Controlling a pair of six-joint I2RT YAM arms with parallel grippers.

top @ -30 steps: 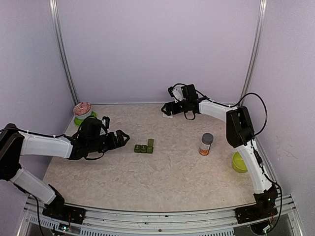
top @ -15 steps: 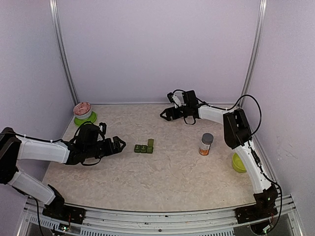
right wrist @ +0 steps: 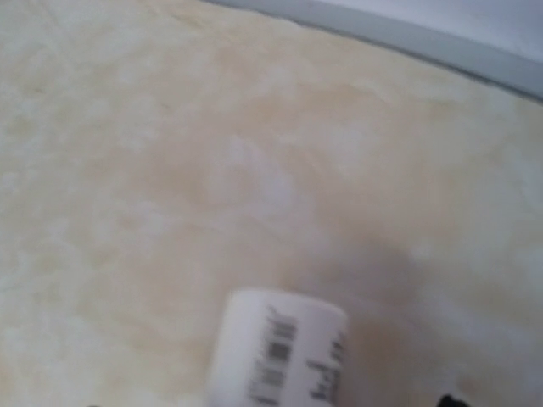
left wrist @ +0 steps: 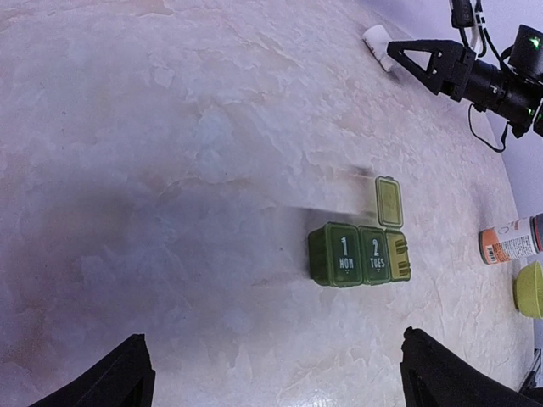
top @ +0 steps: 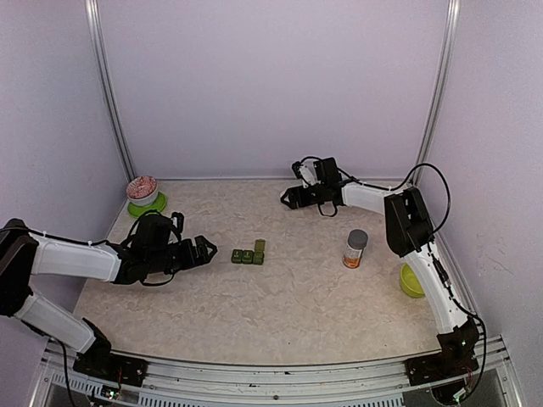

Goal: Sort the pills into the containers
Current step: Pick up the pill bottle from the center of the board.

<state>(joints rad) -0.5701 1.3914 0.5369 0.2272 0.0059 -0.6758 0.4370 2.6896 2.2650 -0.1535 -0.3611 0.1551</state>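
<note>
The containers (top: 249,254) are a dark green strip mid-table. In the left wrist view the containers (left wrist: 361,254) show lids marked 1 MON and 2 TUES, and the third lid is flipped open. My left gripper (top: 206,248) hovers open just left of the strip, and nothing sits between the wide-apart left gripper (left wrist: 271,369) fingers. At the back, my right gripper (top: 287,197) is low over the table and open. A white bottle (right wrist: 280,356) with a barcode label lies on its side at its fingertips, also visible as the white bottle (left wrist: 376,41). No loose pills show.
An orange pill bottle (top: 356,248) with a grey cap stands right of centre. A lime-green bowl (top: 411,281) sits by the right wall. A white cup with pinkish contents (top: 142,191) rests on a green lid at the back left. Walls enclose three sides.
My left gripper has drawn back a little to the left and lower, away from the strip. My right gripper has shifted down over the white bottle, its fingers slightly narrower.
</note>
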